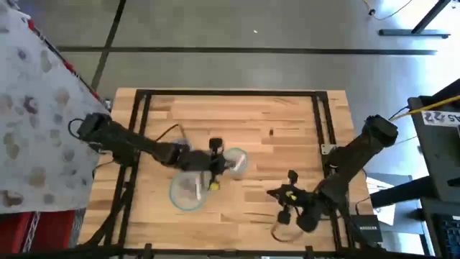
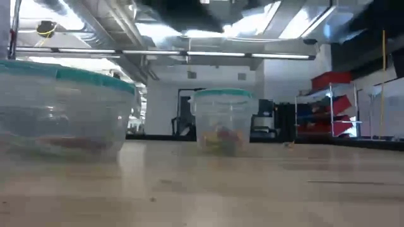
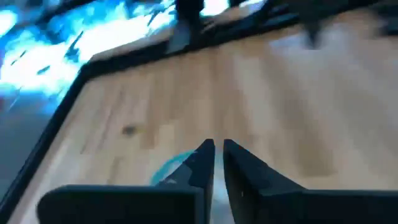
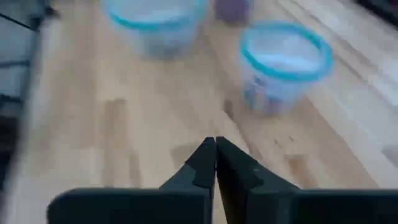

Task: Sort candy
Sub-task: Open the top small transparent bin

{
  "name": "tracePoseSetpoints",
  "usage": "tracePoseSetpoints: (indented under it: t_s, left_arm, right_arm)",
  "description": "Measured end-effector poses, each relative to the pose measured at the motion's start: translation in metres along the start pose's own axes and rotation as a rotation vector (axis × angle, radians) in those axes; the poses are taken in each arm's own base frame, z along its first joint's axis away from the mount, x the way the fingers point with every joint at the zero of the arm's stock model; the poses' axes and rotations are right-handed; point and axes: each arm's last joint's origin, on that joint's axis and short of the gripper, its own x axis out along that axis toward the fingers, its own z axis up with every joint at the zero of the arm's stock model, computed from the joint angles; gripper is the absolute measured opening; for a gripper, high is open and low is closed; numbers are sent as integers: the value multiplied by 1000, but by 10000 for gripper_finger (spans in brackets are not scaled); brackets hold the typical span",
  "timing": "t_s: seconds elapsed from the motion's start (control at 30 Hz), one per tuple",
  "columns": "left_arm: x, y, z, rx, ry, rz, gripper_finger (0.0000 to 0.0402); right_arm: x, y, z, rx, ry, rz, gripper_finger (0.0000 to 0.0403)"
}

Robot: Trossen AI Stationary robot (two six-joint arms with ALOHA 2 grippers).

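Candy is sitting inside the smaller bowl, and reddish pieces are showing in the larger bowl; no loose sweets are showing on the table, so sorting looks nearly finished. The left gripper is hovering high over the smaller bowl's edge, fingers almost together around nothing visible. The right gripper is waiting nearby, fingers pressed together.

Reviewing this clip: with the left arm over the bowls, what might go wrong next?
The left gripper sits high over the small bowl's edge, so a sideways move would pass above either bowl. Its fingers look nearly closed with no candy visible between them, so a grasp may have missed. The right gripper waits apart.
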Motion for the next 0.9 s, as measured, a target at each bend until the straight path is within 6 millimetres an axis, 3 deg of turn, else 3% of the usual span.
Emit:
tracePoseSetpoints:
  t_s: [0.2, 0.37, 0.53, 0.77, 0.9]
  left_arm:
    - [44, 11, -35, -57, 144, -50, 31]
    - [59, -5, -27, -90, 117, -180, 17]
    - [54, -31, -11, -21, 79, -334, 6]
    - [34, -62, 35, 94, -62, -383, 3]
    - [28, -69, 38, 119, -27, -392, 3]
  right_arm:
    - [24, -14, -5, 81, -22, 9, 1]
    - [27, -14, -7, 81, 40, 60, 1]
    - [24, -12, -21, 62, 104, 144, 19]
    - [33, -13, -47, 183, -5, 394, 109]
    - [46, -3, -54, 148, -62, 443, 145]
